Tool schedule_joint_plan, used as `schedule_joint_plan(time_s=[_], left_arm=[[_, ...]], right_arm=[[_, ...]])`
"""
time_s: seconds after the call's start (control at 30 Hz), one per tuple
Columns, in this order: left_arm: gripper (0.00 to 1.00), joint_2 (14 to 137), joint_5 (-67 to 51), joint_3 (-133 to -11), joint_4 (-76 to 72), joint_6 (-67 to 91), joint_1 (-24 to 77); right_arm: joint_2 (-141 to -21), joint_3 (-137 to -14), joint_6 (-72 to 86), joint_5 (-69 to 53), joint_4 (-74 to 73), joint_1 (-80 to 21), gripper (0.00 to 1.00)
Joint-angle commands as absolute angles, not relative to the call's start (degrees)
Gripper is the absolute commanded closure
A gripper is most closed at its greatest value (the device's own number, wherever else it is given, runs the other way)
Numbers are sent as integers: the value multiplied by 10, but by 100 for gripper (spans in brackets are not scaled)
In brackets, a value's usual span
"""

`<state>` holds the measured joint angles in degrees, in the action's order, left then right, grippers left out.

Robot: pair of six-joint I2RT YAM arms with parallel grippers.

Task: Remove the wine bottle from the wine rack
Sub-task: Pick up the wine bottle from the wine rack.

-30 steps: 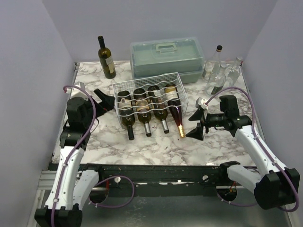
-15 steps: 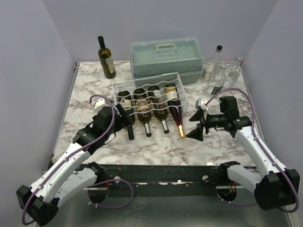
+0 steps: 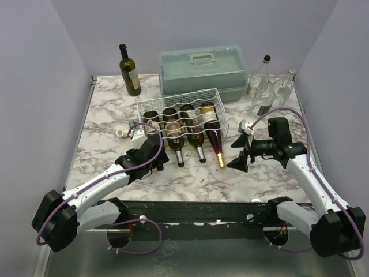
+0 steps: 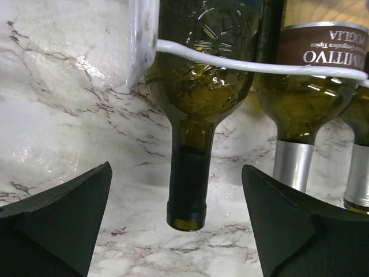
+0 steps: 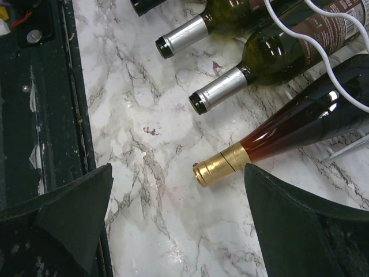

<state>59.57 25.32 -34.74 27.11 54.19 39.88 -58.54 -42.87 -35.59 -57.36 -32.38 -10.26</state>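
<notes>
At the near edge, the black metal rail (image 3: pixel 190 210) carries both arm bases. Just beyond it, over the white marble-patterned table (image 3: pixel 104 115), the left gripper (image 3: pixel 157 163) sits low and points toward the far side. Its black fingers (image 4: pixel 69 213) are spread wide on either side of the neck of the dark green glass wine bottle with a black capsule (image 4: pixel 199 86). Neither finger touches the neck (marble shows in both gaps).

That bottle lies in the leftmost groove of the white wire wine rack (image 3: pixel 222 119), its neck pointing near and sticking out past the rack's front wire.

In the next two grooves to the right lie the green glass bottle with a silver capsule (image 3: pixel 176 144) and the second silver-capped green bottle (image 3: pixel 197 143). The rightmost groove holds the amber glass bottle with a gold capsule (image 5: pixel 277 135). All three necks point near.

The right gripper (image 3: pixel 239 151) hangs just right of the rack, its fingers equally wide apart and holding nothing.

Beyond the rack sits the grey-green plastic case with a handle (image 3: pixel 202 72). The upright dark green bottle (image 3: pixel 130 72) stands at the far left. The clear glass bottles (image 3: pixel 265 86) are at the far right.
</notes>
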Motion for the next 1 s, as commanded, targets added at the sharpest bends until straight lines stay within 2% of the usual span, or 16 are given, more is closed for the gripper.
schedule_joint_plan(time_s=[0.0,0.33,0.5,0.6,0.7,0.97], left_arm=[[6,614,257,-323,188,537,402],[15,702,254,-318,138,509,402],[27,736,255,-324,132,505,402],[40,751,255,-325,130,505,402],[49,763,254,-329,132,508,402],[51,770,256,-328,131,503,402]], right_arm=[[-578,-424,-361,-568,-318,-99,1],[-578,-422,-365,-566,-320,-99,1],[-579,-422,-367,-567,-320,-99,1],[-579,-421,-367,-567,-321,-99,1],[-580,-421,-367,-566,-321,-99,1],[-579,-421,-369,-565,-322,-99,1]])
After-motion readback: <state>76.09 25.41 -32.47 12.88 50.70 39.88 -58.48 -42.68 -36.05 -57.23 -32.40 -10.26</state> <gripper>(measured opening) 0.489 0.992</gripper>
